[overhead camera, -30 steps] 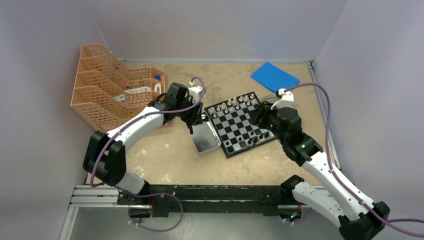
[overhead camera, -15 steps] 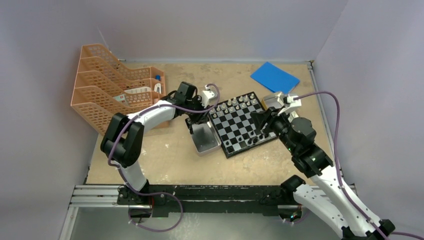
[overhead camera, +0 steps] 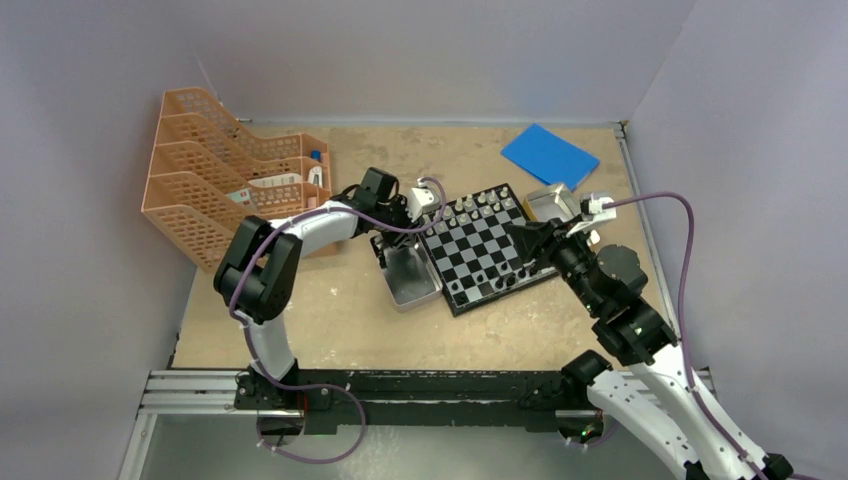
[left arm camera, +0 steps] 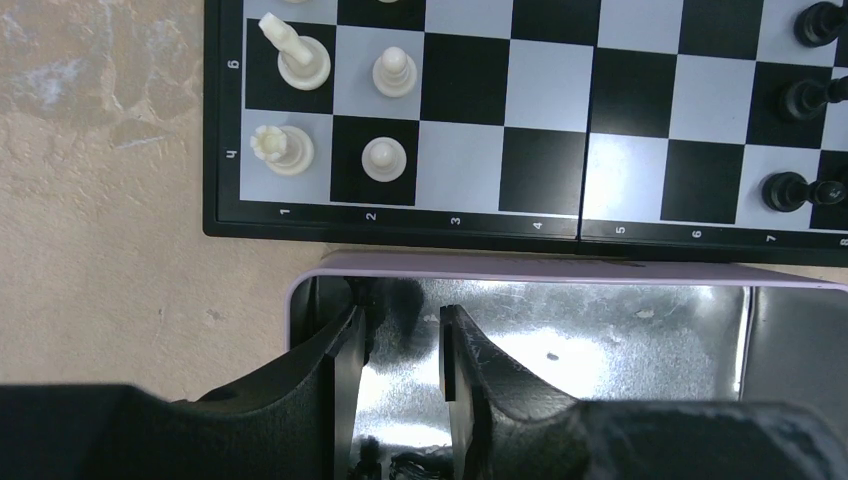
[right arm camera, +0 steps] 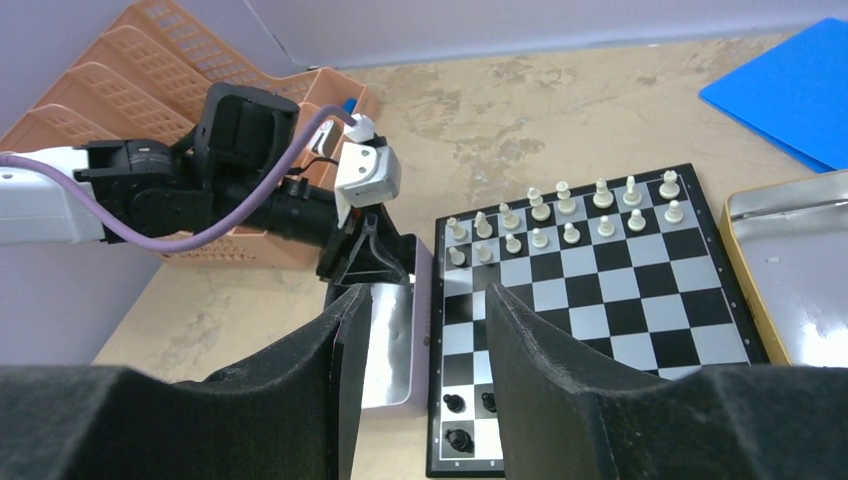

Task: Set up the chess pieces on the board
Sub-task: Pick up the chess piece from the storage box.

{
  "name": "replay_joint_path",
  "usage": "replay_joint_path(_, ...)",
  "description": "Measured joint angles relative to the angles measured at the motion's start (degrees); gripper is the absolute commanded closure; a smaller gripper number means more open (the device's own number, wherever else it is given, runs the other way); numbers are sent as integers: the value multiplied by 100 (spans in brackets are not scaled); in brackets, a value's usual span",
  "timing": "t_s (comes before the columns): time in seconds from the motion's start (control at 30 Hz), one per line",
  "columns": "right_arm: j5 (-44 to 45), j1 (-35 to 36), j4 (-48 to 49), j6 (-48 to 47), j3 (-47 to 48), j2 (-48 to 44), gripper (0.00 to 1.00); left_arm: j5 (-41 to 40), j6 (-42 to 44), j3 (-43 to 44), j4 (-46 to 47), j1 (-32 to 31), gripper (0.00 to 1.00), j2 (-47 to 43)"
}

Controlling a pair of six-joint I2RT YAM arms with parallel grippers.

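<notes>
The board [overhead camera: 482, 246] lies mid-table, also seen in the left wrist view [left arm camera: 520, 100] and the right wrist view [right arm camera: 600, 290]. White chess pieces [right arm camera: 560, 208] stand in two rows at its far side, with some in the left wrist view [left arm camera: 383, 158]. Black chess pieces [right arm camera: 457, 404] stand at its near side, others showing in the left wrist view [left arm camera: 786, 190]. My left gripper [left arm camera: 400, 340] is open by a narrow gap, low inside the silver tin [left arm camera: 620, 340] beside the board; nothing shows between its fingers. My right gripper [right arm camera: 425, 320] is part open and empty, raised over the board's right side [overhead camera: 518, 236].
A second silver tin [overhead camera: 550, 200] lies right of the board. A blue pad [overhead camera: 548, 152] is at the back right. An orange tiered basket [overhead camera: 225, 175] stands at the back left. The left arm [overhead camera: 310, 225] reaches across in front of the basket.
The left arm's elbow swung in and its gripper went a little right, down into the tin. The right arm raised its gripper a little, still over the board's right side.
</notes>
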Motion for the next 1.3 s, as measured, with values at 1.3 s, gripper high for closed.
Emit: replay_joint_path(1.3,81,0,155,-2,-162,-144,50,-407,94,105,-92,-120,92,363)
